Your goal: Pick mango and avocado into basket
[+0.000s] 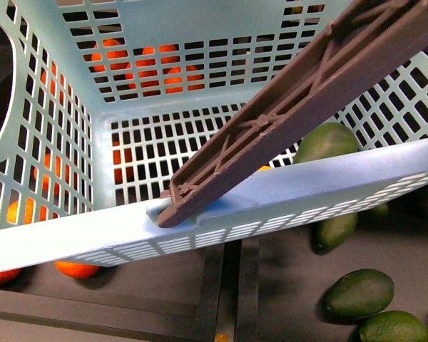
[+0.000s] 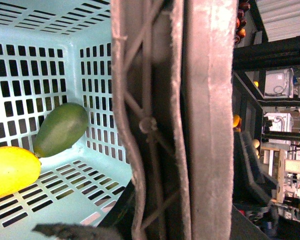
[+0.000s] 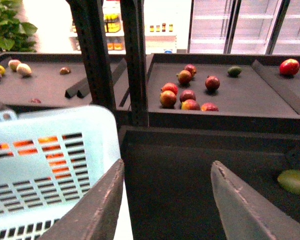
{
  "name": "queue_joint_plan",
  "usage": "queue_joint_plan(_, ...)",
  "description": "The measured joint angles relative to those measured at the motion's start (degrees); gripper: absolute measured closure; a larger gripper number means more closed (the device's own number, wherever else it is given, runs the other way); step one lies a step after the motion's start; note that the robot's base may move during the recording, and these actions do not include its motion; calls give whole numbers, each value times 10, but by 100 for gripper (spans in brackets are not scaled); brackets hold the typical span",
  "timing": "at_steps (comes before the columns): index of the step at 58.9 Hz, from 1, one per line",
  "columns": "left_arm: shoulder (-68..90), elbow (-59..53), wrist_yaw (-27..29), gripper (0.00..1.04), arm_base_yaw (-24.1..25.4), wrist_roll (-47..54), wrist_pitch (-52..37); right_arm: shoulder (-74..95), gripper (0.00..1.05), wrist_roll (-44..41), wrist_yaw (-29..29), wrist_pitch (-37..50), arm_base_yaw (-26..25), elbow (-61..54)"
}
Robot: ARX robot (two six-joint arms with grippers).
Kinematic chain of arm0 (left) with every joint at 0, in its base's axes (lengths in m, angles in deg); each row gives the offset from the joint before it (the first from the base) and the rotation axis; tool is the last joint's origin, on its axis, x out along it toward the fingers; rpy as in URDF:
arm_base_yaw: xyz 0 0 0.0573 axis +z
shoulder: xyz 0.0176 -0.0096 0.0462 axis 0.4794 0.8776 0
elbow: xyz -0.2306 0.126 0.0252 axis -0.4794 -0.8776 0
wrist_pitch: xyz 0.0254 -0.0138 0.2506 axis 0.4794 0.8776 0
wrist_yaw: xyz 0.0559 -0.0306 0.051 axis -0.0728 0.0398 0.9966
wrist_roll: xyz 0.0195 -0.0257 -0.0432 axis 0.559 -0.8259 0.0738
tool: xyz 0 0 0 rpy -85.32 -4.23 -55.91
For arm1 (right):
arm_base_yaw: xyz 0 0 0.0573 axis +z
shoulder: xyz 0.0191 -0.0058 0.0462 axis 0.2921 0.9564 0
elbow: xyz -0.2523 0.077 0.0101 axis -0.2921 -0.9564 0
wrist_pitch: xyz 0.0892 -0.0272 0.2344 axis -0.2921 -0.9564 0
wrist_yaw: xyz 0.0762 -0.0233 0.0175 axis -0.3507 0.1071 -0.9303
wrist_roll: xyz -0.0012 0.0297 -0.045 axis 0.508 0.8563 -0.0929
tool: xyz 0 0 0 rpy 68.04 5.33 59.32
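The aqua basket fills the front view, tilted, with its brown handle raised across it. In the left wrist view the yellow mango and the dark green avocado lie side by side on the basket floor near a corner. The avocado also shows over the near rim in the front view. My left gripper is shut on the basket handle. My right gripper is open and empty beside the basket's wall. Neither gripper shows in the front view.
More avocados lie on the dark shelf under the basket at the right, and oranges at the left. In the right wrist view, black posts stand behind the basket, red fruits lie on a far shelf, and a green fruit lies nearby.
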Motion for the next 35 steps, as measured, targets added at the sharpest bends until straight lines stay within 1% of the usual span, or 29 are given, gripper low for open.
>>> queue_joint_plan(9, 0, 0, 1, 89, 0, 0, 0, -43, 86, -1, -15, 8, -14, -54)
queue_joint_plan(10, 0, 0, 1, 89, 0, 0, 0, -54, 91, -1, -18, 9, -17, -64)
queue_joint_plan(13, 0, 0, 1, 89, 0, 1, 0, -76, 103, -2, -24, 9, -24, -85)
queue_joint_plan(20, 0, 0, 1, 89, 0, 1, 0, -110, 103, -3, -32, 5, -34, -115)
queue_joint_plan(24, 0, 0, 1, 89, 0, 1, 0, -133, 103, -3, -70, -3, -58, -132)
queue_joint_plan(29, 0, 0, 1, 89, 0, 1, 0, -159, 103, -3, -72, -13, -75, -147)
queue_joint_plan(35, 0, 0, 1, 89, 0, 1, 0, -198, 103, -3, -75, -33, -76, -167)
